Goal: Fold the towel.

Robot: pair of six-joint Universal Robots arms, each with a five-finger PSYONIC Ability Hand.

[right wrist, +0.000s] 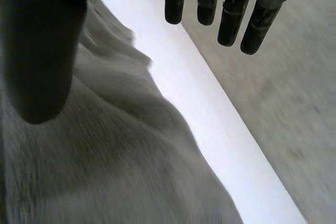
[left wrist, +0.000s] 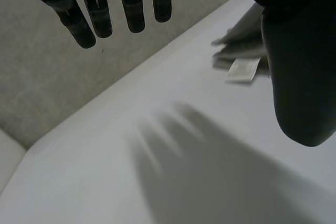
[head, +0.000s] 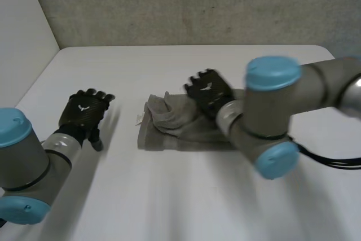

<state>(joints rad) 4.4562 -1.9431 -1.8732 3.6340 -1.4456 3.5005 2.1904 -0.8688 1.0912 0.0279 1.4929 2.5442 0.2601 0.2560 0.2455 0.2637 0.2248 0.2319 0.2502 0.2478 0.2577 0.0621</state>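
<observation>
Fingers point(right wrist: 229, 22) straight — right hand point(head: 210, 91) seemingly over towel's point(head: 180, 135) far edge.

A smooth white desk point(head: 169, 196) with rounded far corners takes up the foreground. Behind it rises a rough grey wall point(head: 197, 4) with a speckled, concrete-like surface. On the left, a plain pale panel point(head: 22, 21) meets that wall in a corner. The light is soft and even across the desk.
</observation>
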